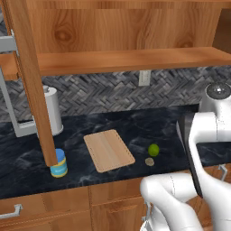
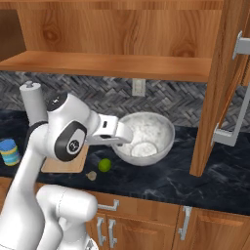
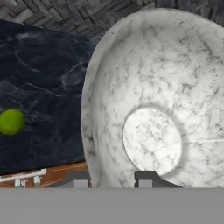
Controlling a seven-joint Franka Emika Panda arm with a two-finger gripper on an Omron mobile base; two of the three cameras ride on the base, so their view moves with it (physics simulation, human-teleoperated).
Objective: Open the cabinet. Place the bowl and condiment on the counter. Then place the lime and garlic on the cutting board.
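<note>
Closest to my hand camera is the round grey-white speckled stone-look bowl [image 3: 153,100], its near rim pinched in the claw [image 3: 111,178], whose dark tips show at six o'clock, one outside the wall and one inside, drawn in nearly shut on that thin rim. From the right base view I read the claw [image 2: 118,138] gripping the bowl [image 2: 146,136] at its nine o'clock edge, the bowl tipped a little toward me; whether it rests on the dark marbled stone surface [image 2: 161,183] or hangs just over it I cannot tell. I judge a rim grip makes sense here, since the bowl is far too wide to span. The brown wood upper cabinet [image 1: 113,31] stands open, its door [image 1: 31,85] swung out edge-on with the grey bar handle at nine o'clock. Below that door, the small jar with blue lid, yellow body and light blue band [image 1: 59,163] sits on the surface, by the white paper-towel roll [image 1: 53,110]. At centre lies the light-wood cutting board [image 1: 108,150], bare, with the bright green lime [image 1: 153,150] at its three o'clock and the tan garlic [image 1: 149,161] just in front of the lime, both on the stone. I judge the bowl placement is the step in hand, and the two board moves remain.
</note>
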